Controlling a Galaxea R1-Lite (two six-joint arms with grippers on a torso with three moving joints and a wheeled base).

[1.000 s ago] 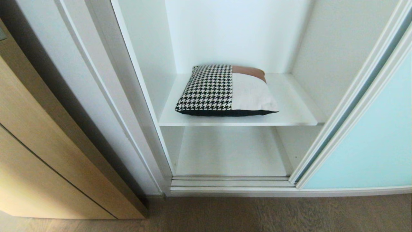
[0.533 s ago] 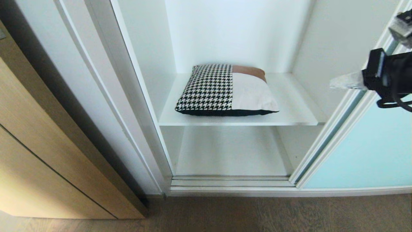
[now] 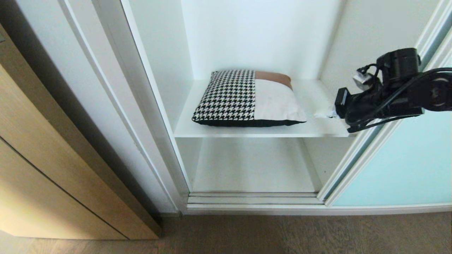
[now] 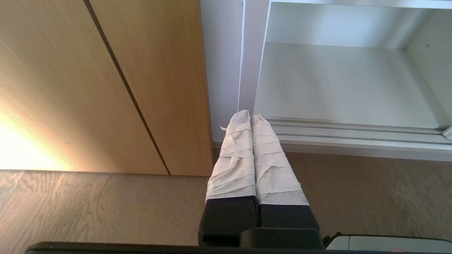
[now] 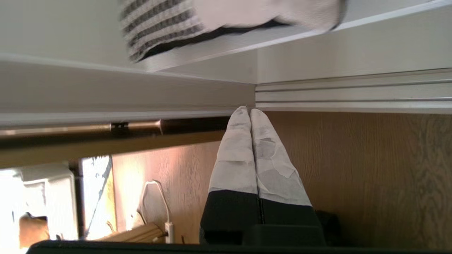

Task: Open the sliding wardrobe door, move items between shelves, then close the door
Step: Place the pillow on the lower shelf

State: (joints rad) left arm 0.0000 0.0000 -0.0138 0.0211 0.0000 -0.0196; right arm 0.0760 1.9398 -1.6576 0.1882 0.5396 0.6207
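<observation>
The cushion (image 3: 247,98) lies flat on the upper shelf (image 3: 325,128) of the wardrobe. The right gripper (image 3: 323,114) hangs just past the cushion's cream side, over the bare end of that shelf. It is near the cushion but not touching it. Its two fingers (image 5: 243,155) are wrapped in pale cloth and pressed tight together, with nothing between them. In the right wrist view they point at the silver door track, and the cushion (image 5: 226,21) shows close by at the top edge.

The left gripper (image 4: 251,118) stays low, away from the cushion, near the wood cabinet (image 4: 106,88) and over the brown floor (image 4: 370,197). Its fingers (image 4: 236,155) are wrapped the same way and squeezed shut on nothing.

The cushion is square and puffy. The half nearest the wood cabinet has a black and white zigzag check. The other half is cream, with a rust-brown strip along the back. A thin black edge shows along its front.

The lower shelf (image 3: 254,165) sits under the cushion's shelf. The sliding wardrobe door (image 3: 406,165) is pale blue-green glass in a thin white frame, on the far side of the cushion from the cabinet, and the wardrobe stands open.

No words or labels can be read on anything.
</observation>
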